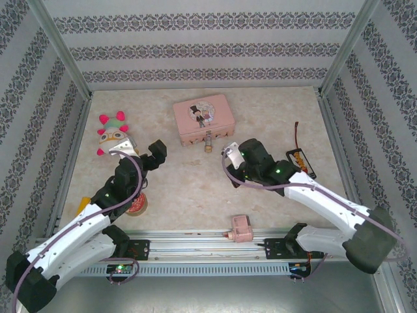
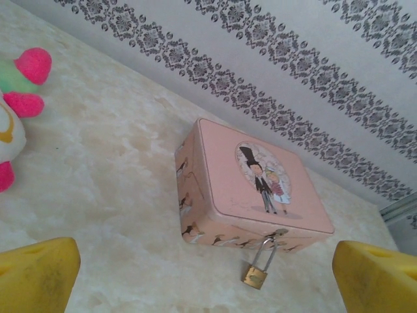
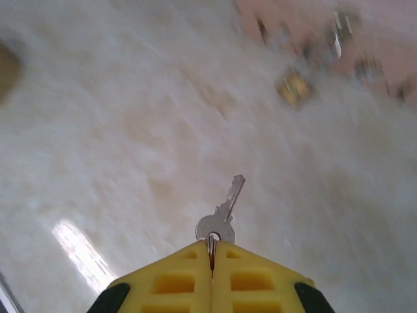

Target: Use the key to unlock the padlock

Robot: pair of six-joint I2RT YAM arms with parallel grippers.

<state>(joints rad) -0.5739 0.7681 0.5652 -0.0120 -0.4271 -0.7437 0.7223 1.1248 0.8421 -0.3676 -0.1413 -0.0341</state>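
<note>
Partly lost to blur in the right wrist view, the tiny brass-gold padlock [image 3: 293,88] sits below the pale pink rectangular tin box [image 3: 371,26], itself cut off by the top edge. The left wrist view shows the padlock [image 2: 255,274] sharply. Its thin silver shackle is hooked through the clasp at the front of the box [image 2: 254,189], and its body lies low against the cream marble-patterned table [image 2: 111,195]. From above it is a speck [image 1: 208,147] just ahead of the right gripper [image 1: 231,151]. That gripper [image 3: 212,251] is pinched tight on the small silver key [image 3: 221,212], whose bow is half hidden between the yellow fingers and whose blade points toward the lock. The left gripper [image 2: 205,261] gapes wide and holds nothing, its fingers cropped at the view's bottom corners.
</note>
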